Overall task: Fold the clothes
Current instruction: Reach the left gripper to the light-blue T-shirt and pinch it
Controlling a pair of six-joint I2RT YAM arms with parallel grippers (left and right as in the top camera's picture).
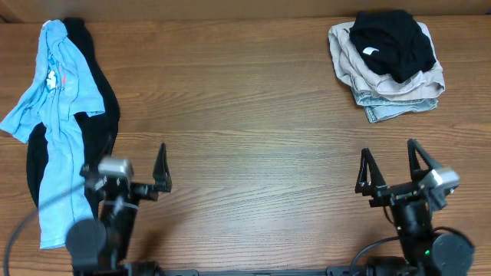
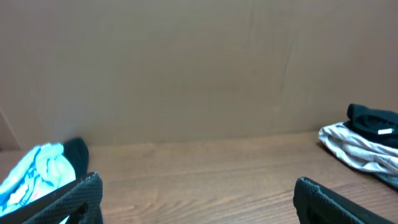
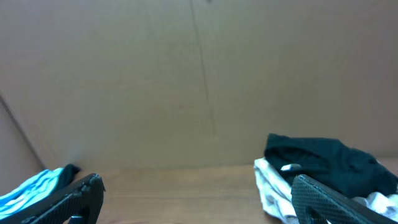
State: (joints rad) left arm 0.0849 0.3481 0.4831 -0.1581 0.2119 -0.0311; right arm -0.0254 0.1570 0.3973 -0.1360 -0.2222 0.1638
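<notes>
Left gripper point(image 1: 134, 167) and right gripper point(image 1: 391, 162): both spread to the full, empty, nothing between the fingers. Right one on the near side of the folded pile point(image 1: 387, 73), apart from it. Left one well apart from the pile, far off to its left and nearer the robot.

Outward from the left jaws: light blue T-shirt point(image 1: 63, 115), crumpled lengthwise over a black shirt point(image 1: 98, 84), both well to the left of the pile, across the bare wooden table point(image 1: 245, 107). Lower end of the blue cloth just beside the left arm; touching or not, impossible to tell.

Handling, as a judgement: light, limp, no stiffness, likely to drag and bunch against the wood and to pull the black layer along. Best taken by a pinch at a hem, shoulder seam or sleeve edge, one gripper to each corner, lifted clear before spreading flat. No fragility, little slip.

From overhead only: full length of both garments, red-orange and white print near the far end, and the grey, beige and pale layers of the pile under a black garment point(image 1: 393, 42). From the wrist views only: low side-on look at the heaped height of the cloth, and a plain brown wall point(image 2: 186, 62) behind the pile.
</notes>
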